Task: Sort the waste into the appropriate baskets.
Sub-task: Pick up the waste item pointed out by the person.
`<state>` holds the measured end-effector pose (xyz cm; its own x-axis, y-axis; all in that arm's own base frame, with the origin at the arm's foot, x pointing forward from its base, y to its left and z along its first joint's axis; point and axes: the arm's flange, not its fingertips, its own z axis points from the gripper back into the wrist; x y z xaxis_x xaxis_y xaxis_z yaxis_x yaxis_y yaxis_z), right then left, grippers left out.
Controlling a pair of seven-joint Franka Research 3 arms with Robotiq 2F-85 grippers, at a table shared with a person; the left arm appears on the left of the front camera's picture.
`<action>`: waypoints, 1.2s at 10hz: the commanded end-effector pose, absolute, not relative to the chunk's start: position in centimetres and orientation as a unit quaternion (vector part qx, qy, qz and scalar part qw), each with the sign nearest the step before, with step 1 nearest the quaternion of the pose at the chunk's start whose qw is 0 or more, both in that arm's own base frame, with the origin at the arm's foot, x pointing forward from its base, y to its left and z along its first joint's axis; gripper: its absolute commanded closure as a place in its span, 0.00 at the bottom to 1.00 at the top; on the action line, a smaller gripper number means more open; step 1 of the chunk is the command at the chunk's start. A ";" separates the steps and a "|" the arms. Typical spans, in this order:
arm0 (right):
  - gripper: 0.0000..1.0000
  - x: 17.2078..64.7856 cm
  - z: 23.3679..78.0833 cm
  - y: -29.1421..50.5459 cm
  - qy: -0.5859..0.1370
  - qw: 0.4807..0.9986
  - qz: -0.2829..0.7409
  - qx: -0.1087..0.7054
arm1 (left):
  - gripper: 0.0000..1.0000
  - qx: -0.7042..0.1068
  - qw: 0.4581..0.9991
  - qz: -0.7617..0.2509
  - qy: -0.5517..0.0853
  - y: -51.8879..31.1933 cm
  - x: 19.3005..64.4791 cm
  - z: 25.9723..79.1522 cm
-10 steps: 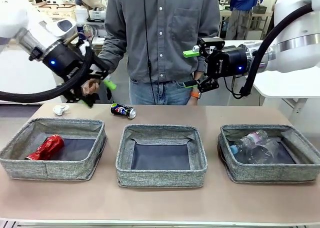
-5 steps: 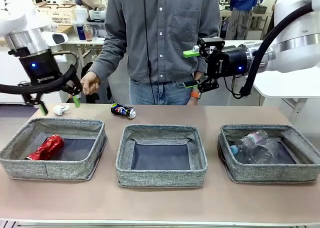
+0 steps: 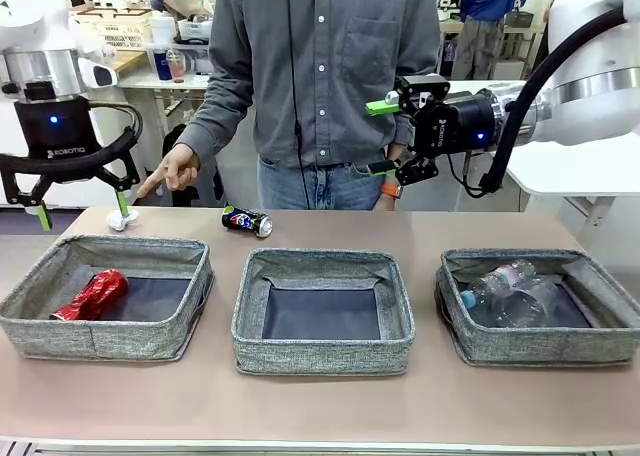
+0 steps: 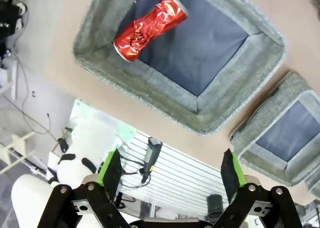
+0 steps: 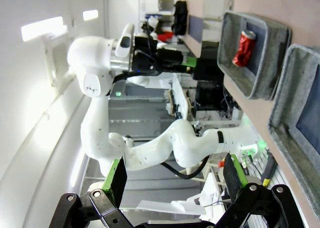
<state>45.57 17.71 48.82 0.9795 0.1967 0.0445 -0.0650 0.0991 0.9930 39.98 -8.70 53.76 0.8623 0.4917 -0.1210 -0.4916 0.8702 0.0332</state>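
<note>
1. On the table (image 3: 320,406), in a row: left basket (image 3: 100,338), middle basket (image 3: 322,356), right basket (image 3: 540,348).
2. Above the far left corner: left gripper (image 3: 82,212), pointing down, jaws spread wide, grasping nothing.
3. High over the right side: right gripper (image 3: 380,136), lying level, jaws spread wide, empty.
4. In the right basket: clear bottles (image 3: 505,291).
5. In the left basket: red can (image 3: 92,295), crumpled, on its side.
6. Behind the baskets, between left and middle: dark can (image 3: 246,221), on its side.
7. At the far left edge, just beside a left fingertip: paper ball (image 3: 120,219), a person's hand (image 3: 172,169) pointing a finger down near it.
</note>
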 end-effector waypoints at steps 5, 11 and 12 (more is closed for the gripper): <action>0.00 45.4 48.8 17.8 0.040 0.740 0.090 0.666 | 0.00 0.002 0.966 0.248 0.068 -8.9 40.1 53.4; 0.00 45.4 48.8 17.8 0.040 0.740 0.090 0.666 | 0.00 0.084 0.985 0.150 -0.003 -8.2 48.4 52.6; 0.00 45.4 48.8 17.8 0.040 0.740 0.090 0.666 | 0.00 0.091 0.988 0.123 -0.019 -8.2 49.1 52.1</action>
